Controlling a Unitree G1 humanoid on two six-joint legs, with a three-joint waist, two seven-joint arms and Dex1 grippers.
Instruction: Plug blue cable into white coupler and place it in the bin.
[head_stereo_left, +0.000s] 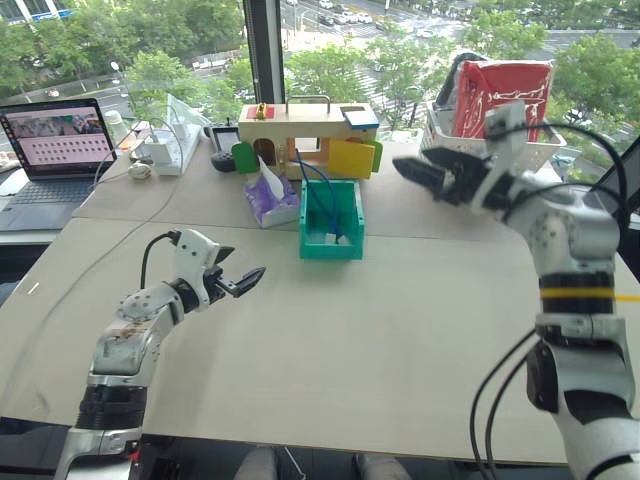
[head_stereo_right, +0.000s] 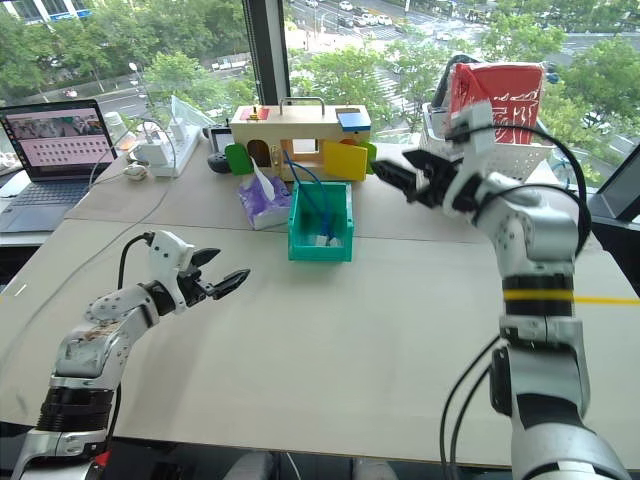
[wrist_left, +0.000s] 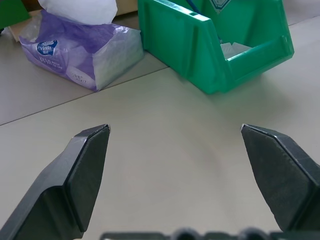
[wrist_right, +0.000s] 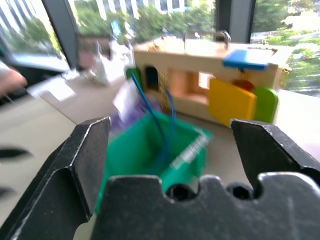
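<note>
The teal-green bin (head_stereo_left: 331, 222) stands mid-table with its low lip toward me. The blue cable (head_stereo_left: 312, 190) lies in it, one end curving up over the back wall. A small white piece, the white coupler (head_stereo_left: 333, 238), rests on the bin's floor by the cable's lower end; I cannot tell whether the two are joined. To the right of the bin and above the table, my right gripper (head_stereo_left: 420, 177) hangs open and empty, pointing left toward the bin. My left gripper (head_stereo_left: 246, 281) is open and empty too, low over the table in front and to the left of the bin.
A purple tissue pack (head_stereo_left: 270, 198) lies against the bin's left side. Behind the bin is a wooden toy house (head_stereo_left: 300, 130) with coloured flaps. A white lattice basket (head_stereo_left: 545, 150) holding a red bag stands back right. A laptop (head_stereo_left: 50, 150) and chargers (head_stereo_left: 160, 150) are back left.
</note>
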